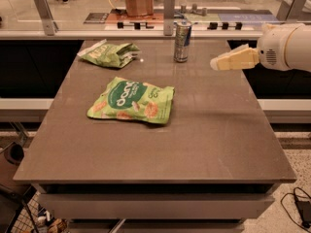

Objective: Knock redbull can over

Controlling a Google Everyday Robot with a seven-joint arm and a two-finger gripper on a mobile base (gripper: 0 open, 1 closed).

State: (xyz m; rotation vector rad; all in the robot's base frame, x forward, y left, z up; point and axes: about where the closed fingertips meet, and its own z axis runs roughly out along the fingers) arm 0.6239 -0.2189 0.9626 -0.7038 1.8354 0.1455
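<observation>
The redbull can (182,41) is a slim silver and blue can. It stands upright near the far edge of the grey table (204,130), a little right of the middle. My gripper (216,63) reaches in from the right on a white arm. Its pale tip points left, a short way to the right of the can and apart from it. It holds nothing that I can see.
A flat green snack bag (132,100) lies at the table's middle left. A crumpled green bag (108,54) lies at the far left. A counter with a rail, posts and a brown paper bag (138,1) runs behind the table.
</observation>
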